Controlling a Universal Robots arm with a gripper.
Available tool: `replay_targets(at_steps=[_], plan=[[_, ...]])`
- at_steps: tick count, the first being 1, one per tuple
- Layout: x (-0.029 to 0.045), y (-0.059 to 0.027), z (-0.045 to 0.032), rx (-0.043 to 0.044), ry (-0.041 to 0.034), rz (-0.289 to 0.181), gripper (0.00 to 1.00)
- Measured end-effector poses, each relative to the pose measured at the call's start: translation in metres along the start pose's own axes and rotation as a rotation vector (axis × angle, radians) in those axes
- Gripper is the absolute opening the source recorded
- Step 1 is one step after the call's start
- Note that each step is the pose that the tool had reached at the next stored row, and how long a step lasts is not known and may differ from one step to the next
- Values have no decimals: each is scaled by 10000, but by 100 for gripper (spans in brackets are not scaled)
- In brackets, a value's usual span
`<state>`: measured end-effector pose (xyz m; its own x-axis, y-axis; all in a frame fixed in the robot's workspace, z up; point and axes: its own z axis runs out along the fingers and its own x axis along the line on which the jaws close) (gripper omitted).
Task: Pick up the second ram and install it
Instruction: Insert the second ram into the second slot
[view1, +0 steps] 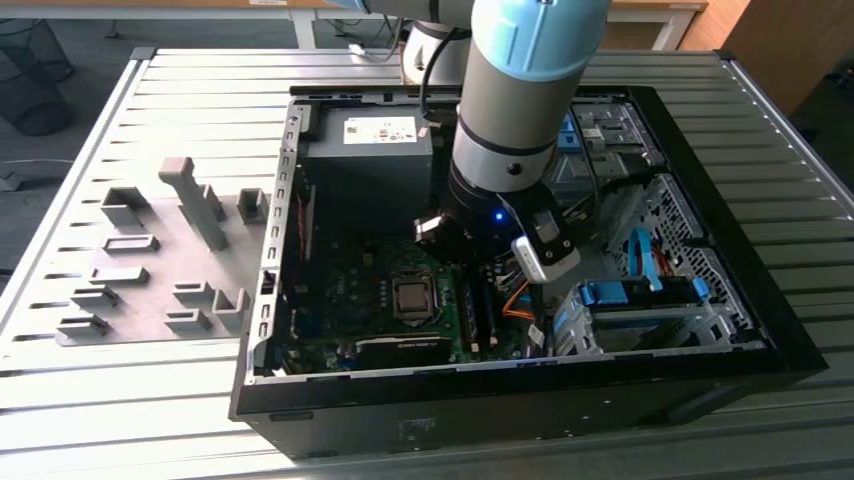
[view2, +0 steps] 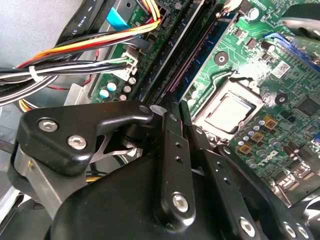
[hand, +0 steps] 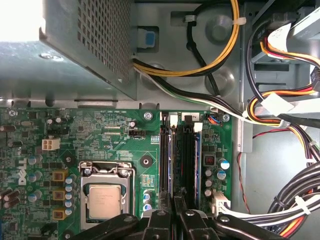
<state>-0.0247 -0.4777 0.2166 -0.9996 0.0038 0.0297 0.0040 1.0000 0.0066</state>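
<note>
A robot arm (view1: 514, 120) reaches down into an open black computer case (view1: 747, 330) lying on a slatted metal table (view1: 147, 400), its gripper (hand: 174, 212) lowered over the memory slots (hand: 165, 155) beside the processor (hand: 104, 200) on the green motherboard (hand: 115, 135). In both wrist views the black fingers (view2: 172, 150) stand close together, almost touching, directly above the slots; whether they pinch anything between them cannot be told. The ram (hand: 197, 160), a bluish stick, stands upright in the slot row in the first wrist view, just beside the fingers; in the second wrist view it runs as a blue edge (view2: 202, 50) along the dark slots. Bundles of yellow, red and black cables (view2: 75, 50) cross the case next to the slots. At the exterior view's left, a grey fixture plate (view1: 147, 270) with raised blocks lies on the table, close beside the case. A power supply (view1: 367, 150) sits at the far end of the case. Beyond the table, a grey floor, a wire bin (view1: 34, 80) and pale furniture legs (view1: 304, 25) show in the room.
</note>
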Motion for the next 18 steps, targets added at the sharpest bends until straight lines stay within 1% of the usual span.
replay_targets(at_steps=[12, 18], plan=[[-19, 0, -3, -3, 3, 46, 14], [-20, 0, 17, -4, 3, 52, 14]])
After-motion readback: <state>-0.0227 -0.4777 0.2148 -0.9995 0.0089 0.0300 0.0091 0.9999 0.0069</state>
